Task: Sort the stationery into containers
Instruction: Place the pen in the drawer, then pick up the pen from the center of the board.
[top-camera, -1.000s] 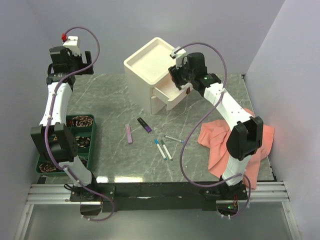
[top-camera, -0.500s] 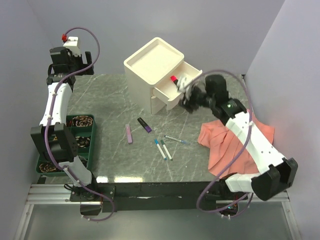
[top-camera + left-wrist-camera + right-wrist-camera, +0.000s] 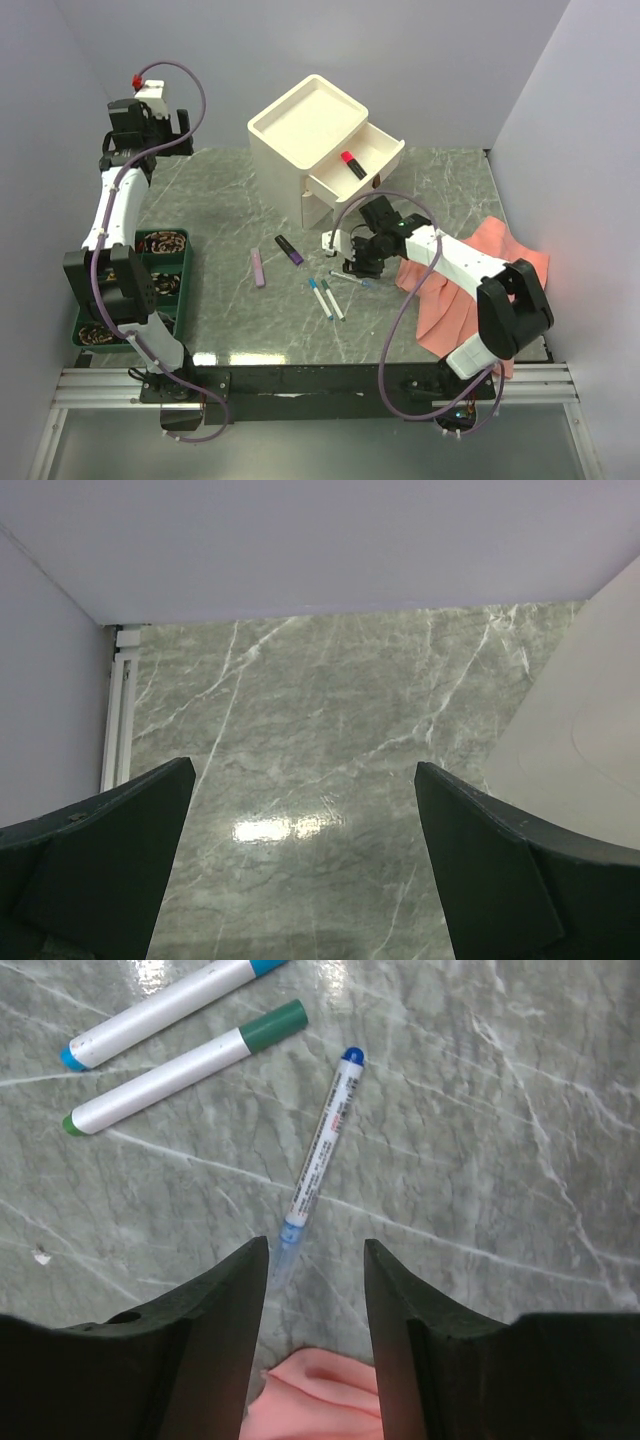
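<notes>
My right claw (image 3: 313,1252) hangs open and empty over the thin blue-capped pen (image 3: 318,1155) on the table (image 3: 500,1110), barrel print too small to read; red marker (image 3: 351,165) sits in the open drawer (image 3: 378,150); left claw (image 3: 300,790) wide open.

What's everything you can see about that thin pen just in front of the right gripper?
The thin pen looks plastic: a white barrel with small print, a dark blue tip at one end, a clear bluish section at the other. It lies flat on the marble table, nothing gripping it, its bluish end by the fingertips of the open right gripper.
</notes>
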Robot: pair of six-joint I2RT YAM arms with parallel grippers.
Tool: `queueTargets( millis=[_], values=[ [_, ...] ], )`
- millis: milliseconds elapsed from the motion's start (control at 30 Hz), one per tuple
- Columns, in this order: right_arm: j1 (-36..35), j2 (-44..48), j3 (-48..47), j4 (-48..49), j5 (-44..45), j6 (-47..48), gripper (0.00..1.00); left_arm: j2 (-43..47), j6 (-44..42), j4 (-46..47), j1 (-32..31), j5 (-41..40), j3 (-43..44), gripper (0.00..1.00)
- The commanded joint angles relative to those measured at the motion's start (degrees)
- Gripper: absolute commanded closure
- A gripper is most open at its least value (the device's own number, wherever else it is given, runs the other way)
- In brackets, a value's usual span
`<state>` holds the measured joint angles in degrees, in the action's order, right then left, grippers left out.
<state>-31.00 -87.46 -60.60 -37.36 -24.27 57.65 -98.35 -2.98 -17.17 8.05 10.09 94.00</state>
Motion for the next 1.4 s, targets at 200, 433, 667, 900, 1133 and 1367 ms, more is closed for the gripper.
queueTargets(
  millis=[200, 433, 667, 900, 1133, 1367],
  values=[
    [-5.1, -5.7, -0.7, 3.3, 5.1, -1.3, 0.54, 3.1, -1.3, 1.4, -1.0, -1.4, -0.5, 0.01],
    [-6.1, -10.0, -0.8, 7.0, 11.7, -5.1, 0.58, 3.5, -2.4, 1.3, -1.6, -2.4, -1.1, 0.00],
    [-6.2, -13.5, -1.6, 4.8, 11.6, -3.8, 0.71, 3.2, -2.0, 1.3, -1.7, -2.3, -1.2, 0.01],
    [-7.5, -14.0, -4.6, -0.6, 10.0, -1.8, 1.00, 3.0, -2.0, 1.3, -1.7, -2.0, -1.1, 0.01],
    [-5.2, -2.2, -21.2, -16.1, 0.4, 2.0, 1.00, 2.1, -2.1, 1.3, -1.6, -1.6, 0.8, 0.01],
    [-4.4, 2.4, -35.9, -18.5, -0.8, 4.8, 1.00, 0.8, -1.1, 1.3, -1.5, -0.7, 2.2, 0.00]
  ],
)
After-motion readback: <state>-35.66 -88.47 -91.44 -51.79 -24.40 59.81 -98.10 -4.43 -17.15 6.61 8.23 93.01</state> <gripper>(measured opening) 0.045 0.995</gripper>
